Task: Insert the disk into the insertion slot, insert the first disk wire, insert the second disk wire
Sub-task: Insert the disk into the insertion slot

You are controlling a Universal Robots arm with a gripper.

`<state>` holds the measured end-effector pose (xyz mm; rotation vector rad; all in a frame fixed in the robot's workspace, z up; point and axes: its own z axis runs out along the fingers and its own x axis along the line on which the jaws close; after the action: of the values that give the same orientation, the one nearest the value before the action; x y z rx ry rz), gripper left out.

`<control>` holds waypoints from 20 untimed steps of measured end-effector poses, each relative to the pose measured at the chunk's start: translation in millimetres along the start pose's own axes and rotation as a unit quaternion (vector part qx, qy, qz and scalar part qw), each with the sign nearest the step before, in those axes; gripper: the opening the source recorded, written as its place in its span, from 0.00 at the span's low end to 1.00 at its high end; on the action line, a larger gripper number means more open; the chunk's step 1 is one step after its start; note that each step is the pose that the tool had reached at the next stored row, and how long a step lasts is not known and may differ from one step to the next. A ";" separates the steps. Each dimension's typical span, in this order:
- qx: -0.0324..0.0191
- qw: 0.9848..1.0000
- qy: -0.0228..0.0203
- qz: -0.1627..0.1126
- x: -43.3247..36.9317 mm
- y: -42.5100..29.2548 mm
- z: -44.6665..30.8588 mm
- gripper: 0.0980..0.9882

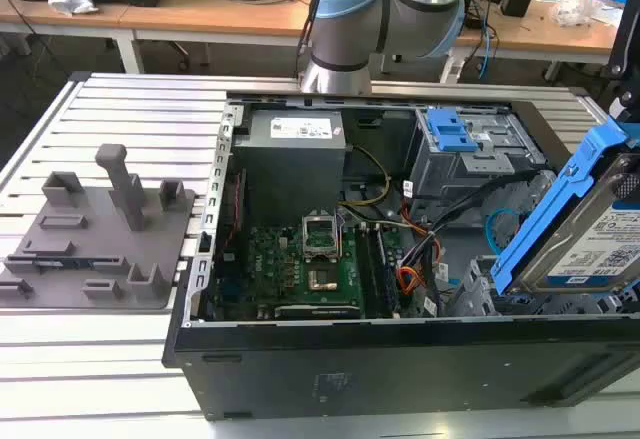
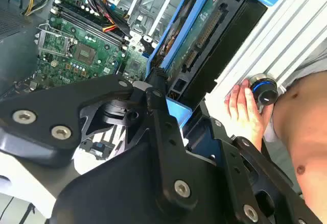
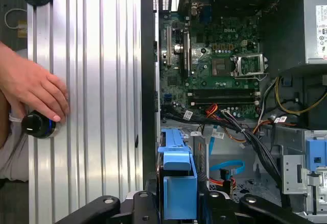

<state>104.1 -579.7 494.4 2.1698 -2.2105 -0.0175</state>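
My gripper (image 2: 176, 99) is closed on the blue-framed disk (image 1: 585, 249). The disk is held tilted, one end raised, above the open computer case (image 1: 350, 379), at the exterior view's right end.

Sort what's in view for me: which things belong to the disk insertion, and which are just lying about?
Job: disk in blue carrier, tilted over the case; gripper holding it; insertion slot.
Lying about: grey fixture block; power supply box; larger cage with blue latch; motherboard; person's hand on a knob.
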 end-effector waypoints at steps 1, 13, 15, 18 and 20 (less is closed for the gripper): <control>0.000 1.000 0.000 0.000 0.0 0.0 0.0 0.30; 0.000 1.000 0.000 0.000 0.0 0.0 0.0 0.30; 0.000 1.000 -0.007 0.000 0.7 0.1 0.0 0.30; 0.000 1.000 -0.027 -0.001 1.8 0.0 0.1 0.30; -0.001 0.999 -0.037 -0.001 2.0 0.0 0.1 0.30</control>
<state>104.1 -581.7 494.4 2.2071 -2.2452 -0.1020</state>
